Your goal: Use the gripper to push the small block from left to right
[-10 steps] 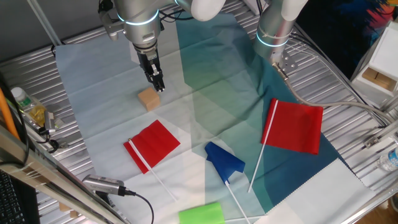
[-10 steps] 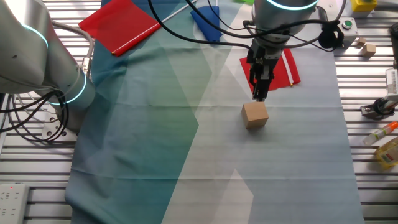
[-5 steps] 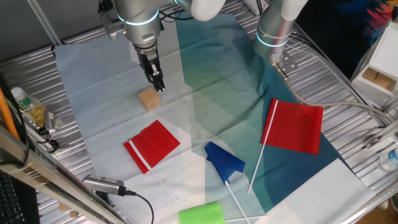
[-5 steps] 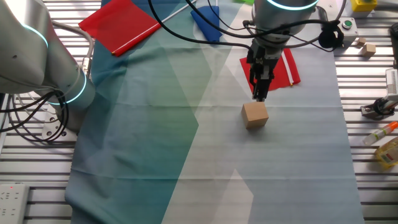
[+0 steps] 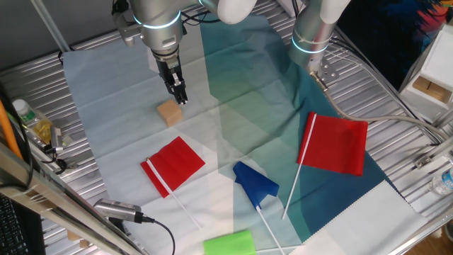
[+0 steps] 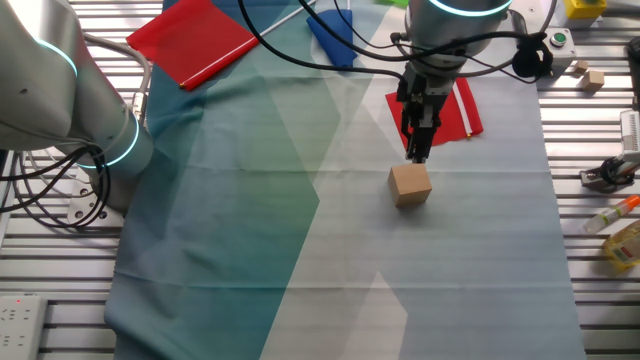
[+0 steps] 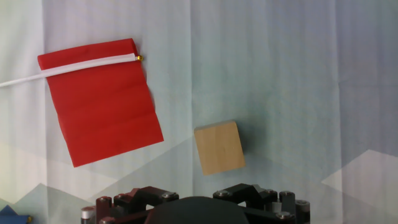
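The small block (image 5: 170, 112) is a light tan wooden cube on the pale cloth, and it also shows in the other fixed view (image 6: 410, 185) and in the hand view (image 7: 219, 148). My gripper (image 5: 181, 99) hangs well above and beside the block, toward the cloth's teal half. Its narrow black fingers are pressed together, empty. In the other fixed view the gripper (image 6: 415, 155) tip sits just behind the block's top edge, but it does not touch. The hand view shows only the hand's dark base along the bottom edge.
A small red flag (image 5: 175, 163) lies near the block, also in the hand view (image 7: 99, 99). A larger red flag (image 5: 338, 144), a blue flag (image 5: 255, 183) and a green flag (image 5: 228, 243) lie farther off. A second arm (image 5: 311, 35) stands at the back.
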### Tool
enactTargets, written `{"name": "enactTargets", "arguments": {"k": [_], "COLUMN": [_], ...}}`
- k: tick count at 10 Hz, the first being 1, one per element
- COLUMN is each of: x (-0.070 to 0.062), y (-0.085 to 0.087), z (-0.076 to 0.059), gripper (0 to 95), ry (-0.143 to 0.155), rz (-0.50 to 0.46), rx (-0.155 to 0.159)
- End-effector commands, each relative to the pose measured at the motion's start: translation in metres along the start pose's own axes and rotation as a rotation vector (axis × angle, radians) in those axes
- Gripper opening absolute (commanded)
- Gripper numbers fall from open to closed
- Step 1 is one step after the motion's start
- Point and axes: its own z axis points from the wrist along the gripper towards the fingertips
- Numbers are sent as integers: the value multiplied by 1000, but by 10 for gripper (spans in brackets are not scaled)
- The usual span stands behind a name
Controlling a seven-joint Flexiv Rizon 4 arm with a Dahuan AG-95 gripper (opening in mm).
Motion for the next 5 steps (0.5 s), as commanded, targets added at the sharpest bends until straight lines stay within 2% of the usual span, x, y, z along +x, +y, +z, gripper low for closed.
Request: {"name": "enactTargets", "arguments": {"k": [1,2,5], "x": [0,0,0], "y": [0,0,0], "z": [0,0,0], "gripper": [0,0,0], "ry": [6,7,7], "rz": [-115,-117,-117], "rx": [-172,-162,-160]}}
